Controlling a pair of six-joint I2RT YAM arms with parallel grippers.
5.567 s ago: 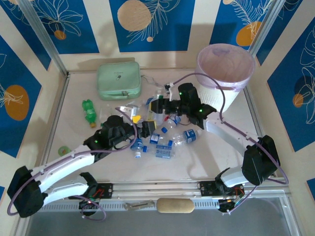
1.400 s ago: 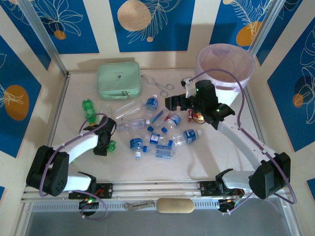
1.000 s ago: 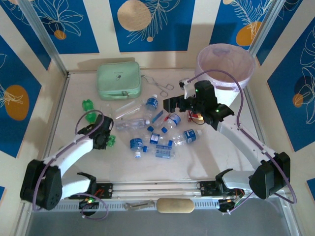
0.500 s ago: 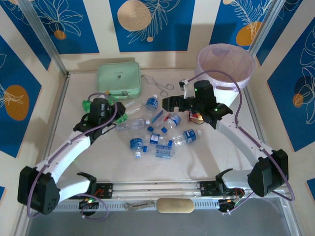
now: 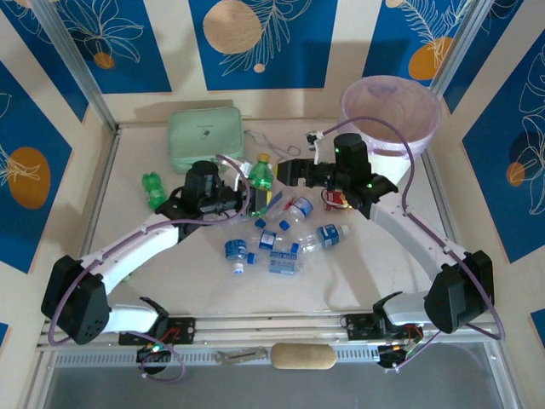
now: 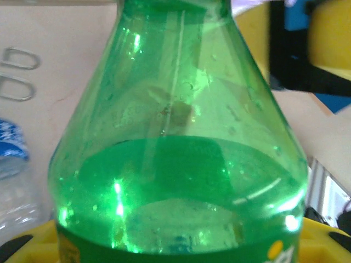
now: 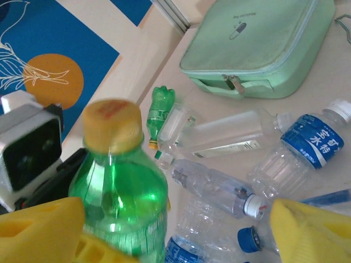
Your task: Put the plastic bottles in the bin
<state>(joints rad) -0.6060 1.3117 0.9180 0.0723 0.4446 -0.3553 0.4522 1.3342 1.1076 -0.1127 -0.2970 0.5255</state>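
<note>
A green bottle (image 5: 260, 175) with a yellow cap is held upright by the left gripper (image 5: 247, 200), clamped on its lower body above the middle of the table (image 5: 358, 273). It is seen between the widely spread fingers of the right gripper (image 5: 288, 170), close to one of them. The clear bottles (image 5: 330, 233) are scattered flat mid-table. The bin (image 5: 351, 115) is set at the far right corner.

Two arms are reaching toward each other.
Left hand (image 5: 245, 198) is gripping an upright green bottle (image 5: 260, 176); right hand (image 5: 288, 170) is facing it, fingers spread wide.
</note>
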